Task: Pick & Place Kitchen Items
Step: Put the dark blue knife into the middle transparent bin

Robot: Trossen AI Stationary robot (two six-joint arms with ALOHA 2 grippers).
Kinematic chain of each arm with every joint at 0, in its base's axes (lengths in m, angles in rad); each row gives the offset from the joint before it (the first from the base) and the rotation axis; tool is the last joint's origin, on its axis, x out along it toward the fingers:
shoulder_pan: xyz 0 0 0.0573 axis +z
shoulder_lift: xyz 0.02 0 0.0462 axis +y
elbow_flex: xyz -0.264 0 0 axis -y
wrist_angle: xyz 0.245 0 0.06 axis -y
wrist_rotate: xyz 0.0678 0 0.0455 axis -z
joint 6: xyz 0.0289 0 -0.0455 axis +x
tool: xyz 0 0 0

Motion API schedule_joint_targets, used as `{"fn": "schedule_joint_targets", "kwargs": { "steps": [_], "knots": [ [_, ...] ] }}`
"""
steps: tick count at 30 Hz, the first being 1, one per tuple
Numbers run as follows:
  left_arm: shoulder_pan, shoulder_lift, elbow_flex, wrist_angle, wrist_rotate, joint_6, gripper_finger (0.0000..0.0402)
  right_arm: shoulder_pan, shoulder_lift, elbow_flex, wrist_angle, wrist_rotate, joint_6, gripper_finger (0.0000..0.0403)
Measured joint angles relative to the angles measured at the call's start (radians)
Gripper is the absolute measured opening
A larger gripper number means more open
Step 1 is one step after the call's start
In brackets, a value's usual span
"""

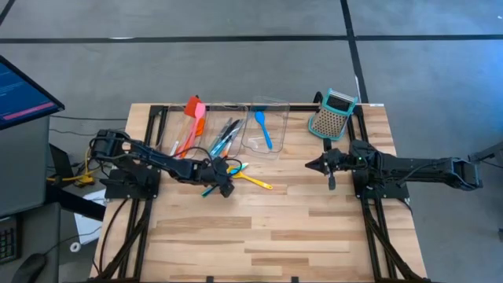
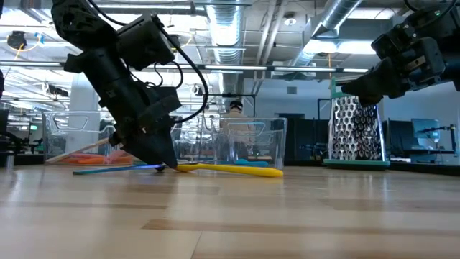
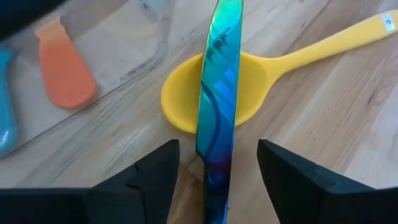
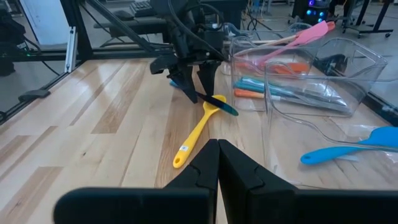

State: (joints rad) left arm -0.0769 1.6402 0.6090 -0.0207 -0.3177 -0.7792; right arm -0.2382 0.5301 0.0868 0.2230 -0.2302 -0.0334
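A slim iridescent teal-blue utensil lies flat on the table, its far part resting across the bowl of a yellow spoon. My left gripper is open and tipped steeply down over it, one finger on each side, with a gap to the utensil on both sides. In the low view its fingertips are down at the tabletop. My right gripper is shut on nothing and hovers at the table's right side. The yellow spoon's handle points toward it.
Three clear bins stand side by side at the far edge. They hold orange and pink spatulas, several slim utensils and a blue spoon. A teal-and-grey box grater stands at the far right. The near half of the table is bare wood.
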Motion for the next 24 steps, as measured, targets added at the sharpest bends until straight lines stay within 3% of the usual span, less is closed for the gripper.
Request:
{"fn": "schedule_joint_targets", "kwargs": {
  "steps": [5, 17, 24],
  "knots": [
    [-0.001, 0.0, -0.001, -0.006, -0.002, -0.004, 0.0177, 0.0, 0.0, 0.0, 0.002, 0.0, 0.0, 0.0003],
    [-0.001, 0.001, -0.002, -0.003, 0.01, -0.018, 0.0036, 0.0, 0.0, 0.0, 0.002, 0.0, 0.009, 0.0003],
    [-0.003, 0.001, -0.002, 0.001, 0.019, -0.018, 0.0014, 0.0, 0.0, 0.0, 0.002, 0.0, 0.009, 0.0003]
  ]
}}
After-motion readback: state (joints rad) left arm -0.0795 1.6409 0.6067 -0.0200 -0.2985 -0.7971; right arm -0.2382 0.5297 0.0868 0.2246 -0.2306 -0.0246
